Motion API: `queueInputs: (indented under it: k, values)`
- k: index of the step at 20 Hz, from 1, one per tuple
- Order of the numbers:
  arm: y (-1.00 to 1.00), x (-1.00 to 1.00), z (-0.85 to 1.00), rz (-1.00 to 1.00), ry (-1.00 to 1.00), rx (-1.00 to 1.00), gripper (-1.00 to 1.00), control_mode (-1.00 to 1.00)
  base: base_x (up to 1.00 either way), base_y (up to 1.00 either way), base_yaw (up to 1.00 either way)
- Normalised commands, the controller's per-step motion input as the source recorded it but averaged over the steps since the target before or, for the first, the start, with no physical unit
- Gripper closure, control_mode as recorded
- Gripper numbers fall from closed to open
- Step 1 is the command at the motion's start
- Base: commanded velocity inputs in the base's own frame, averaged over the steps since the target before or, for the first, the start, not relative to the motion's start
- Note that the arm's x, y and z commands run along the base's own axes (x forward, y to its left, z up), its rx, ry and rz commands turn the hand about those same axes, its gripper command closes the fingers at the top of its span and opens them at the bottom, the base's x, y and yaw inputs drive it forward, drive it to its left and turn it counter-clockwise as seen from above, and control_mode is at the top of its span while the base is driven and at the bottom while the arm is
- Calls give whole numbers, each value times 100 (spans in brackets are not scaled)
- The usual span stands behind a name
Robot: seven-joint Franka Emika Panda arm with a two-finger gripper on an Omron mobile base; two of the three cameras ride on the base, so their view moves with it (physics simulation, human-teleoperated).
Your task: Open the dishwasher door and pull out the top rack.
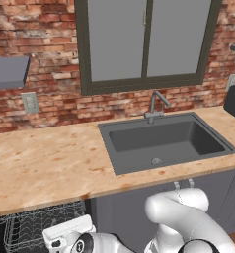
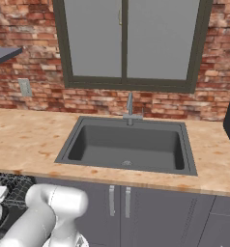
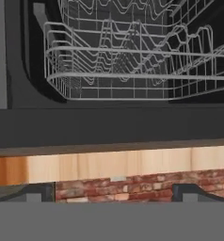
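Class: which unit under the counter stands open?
The dishwasher, left of the sink: its wire rack shows in the opening. The two cabinet doors under the sink are shut flat.

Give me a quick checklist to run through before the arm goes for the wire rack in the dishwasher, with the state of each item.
1. Dishwasher open: ok. The white-silver wire top rack is exposed inside the dark tub.
2. Rack pulled out: not ok. In the left base view the rack sits mostly under the wooden counter edge.
3. Camera faces the rack front rail: ok, though the hand view is rolled upside down.
4. The gripper is open: ok, dark fingertips wide apart.
5. Fingers around the rail: not ok, nothing between them.
6. Rack load: ok, no dishes seen.
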Motion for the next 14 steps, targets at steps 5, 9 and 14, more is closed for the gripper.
queueInputs:
  k: [5,9,14]
  values:
    - [17,24,-26,7,0,3,-100,-100,0,0,0]
    - [19,25,-22,7,0,4,-100,-100,0,0,0]
    - [19,26,-18,6,0,5,-100,-100,0,0,0]
